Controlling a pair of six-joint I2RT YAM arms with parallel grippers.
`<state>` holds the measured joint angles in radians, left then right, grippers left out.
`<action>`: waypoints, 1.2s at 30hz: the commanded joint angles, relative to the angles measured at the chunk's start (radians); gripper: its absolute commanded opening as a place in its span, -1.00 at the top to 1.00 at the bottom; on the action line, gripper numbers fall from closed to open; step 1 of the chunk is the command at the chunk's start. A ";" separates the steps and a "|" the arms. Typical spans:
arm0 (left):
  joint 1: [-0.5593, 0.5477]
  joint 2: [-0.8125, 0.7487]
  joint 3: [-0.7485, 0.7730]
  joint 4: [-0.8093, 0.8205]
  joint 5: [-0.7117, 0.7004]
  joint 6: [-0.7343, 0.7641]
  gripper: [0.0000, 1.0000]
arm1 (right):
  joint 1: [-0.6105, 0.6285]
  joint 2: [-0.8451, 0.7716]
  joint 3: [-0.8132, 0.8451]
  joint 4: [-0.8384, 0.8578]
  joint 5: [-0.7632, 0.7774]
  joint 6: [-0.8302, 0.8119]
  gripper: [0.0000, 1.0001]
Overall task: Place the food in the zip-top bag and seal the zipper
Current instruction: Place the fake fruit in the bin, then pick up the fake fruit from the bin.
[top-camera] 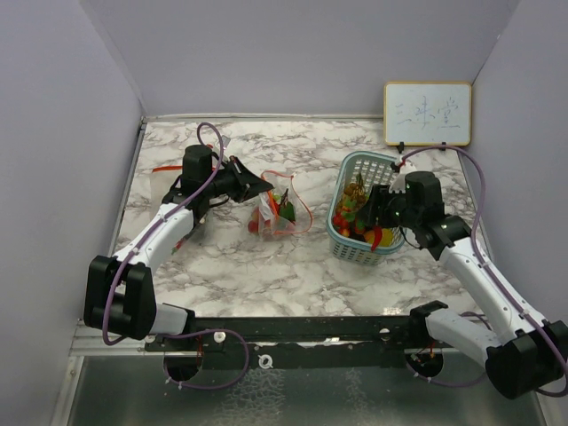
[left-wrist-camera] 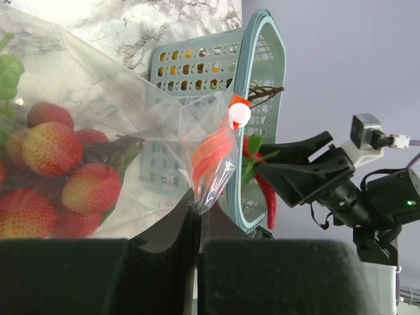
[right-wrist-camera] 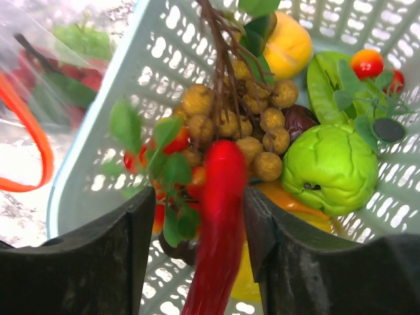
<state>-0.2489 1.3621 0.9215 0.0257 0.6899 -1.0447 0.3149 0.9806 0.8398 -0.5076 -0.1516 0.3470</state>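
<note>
The clear zip-top bag [top-camera: 282, 211] lies mid-table with red fruits [left-wrist-camera: 52, 147] and a green piece [left-wrist-camera: 8, 71] inside. My left gripper [top-camera: 264, 184] is shut on the bag's mouth edge [left-wrist-camera: 197, 203], right by the orange-red zipper [left-wrist-camera: 213, 154] and its white slider [left-wrist-camera: 240, 115]. My right gripper [top-camera: 371, 213] is over the teal basket [top-camera: 355, 253]. In the right wrist view its gripper [right-wrist-camera: 200, 216] is open around a red chili [right-wrist-camera: 220, 223] with a leafy sprig [right-wrist-camera: 172, 177]. The chili is between the fingers [left-wrist-camera: 268, 197]. A brown grape bunch [right-wrist-camera: 249, 118], a green fruit [right-wrist-camera: 328, 164] and a yellow piece [right-wrist-camera: 285, 46] lie in the basket.
The basket [left-wrist-camera: 262, 79] stands just right of the bag, its rim [right-wrist-camera: 85, 164] close to the bag's zipper [right-wrist-camera: 33, 144]. A small whiteboard [top-camera: 427, 114] leans at the back right. Grey walls enclose the marble table [top-camera: 231, 275] on three sides.
</note>
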 commanded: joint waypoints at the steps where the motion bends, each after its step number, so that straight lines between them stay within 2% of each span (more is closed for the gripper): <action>1: 0.000 -0.013 0.030 0.005 0.024 0.015 1.00 | -0.002 0.033 -0.025 0.052 -0.033 0.035 -0.17; 6: 0.000 -0.021 0.020 0.003 0.025 0.015 1.00 | -0.002 0.049 -0.014 0.059 -0.074 0.016 -0.33; 18: 0.000 -0.024 0.007 0.004 0.022 0.015 1.00 | 0.000 0.156 0.050 0.112 -0.165 -0.018 -0.32; 20: 0.001 -0.024 0.007 0.002 0.023 0.015 1.00 | 0.000 0.169 0.050 0.119 -0.181 -0.011 -0.18; 23: 0.000 -0.023 0.009 0.001 0.023 0.014 1.00 | 0.000 0.171 0.053 0.100 -0.187 -0.008 0.37; 27: 0.000 -0.021 0.010 0.002 0.021 0.014 1.00 | 0.000 0.135 0.091 0.040 -0.153 -0.026 0.75; 32: 0.000 -0.027 0.013 0.001 0.022 0.006 1.00 | 0.000 0.098 0.266 -0.070 -0.052 -0.053 0.87; 34: 0.000 -0.031 0.011 0.002 0.022 0.006 1.00 | 0.000 0.102 0.358 -0.092 -0.067 -0.066 0.88; 36: 0.000 -0.036 0.009 0.003 0.022 0.005 1.00 | -0.001 0.123 0.437 -0.097 -0.144 -0.065 0.89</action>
<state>-0.2489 1.3617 0.9215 0.0246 0.6899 -1.0412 0.3149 1.1175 1.1084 -0.5732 -0.2550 0.3096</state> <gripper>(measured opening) 0.018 0.068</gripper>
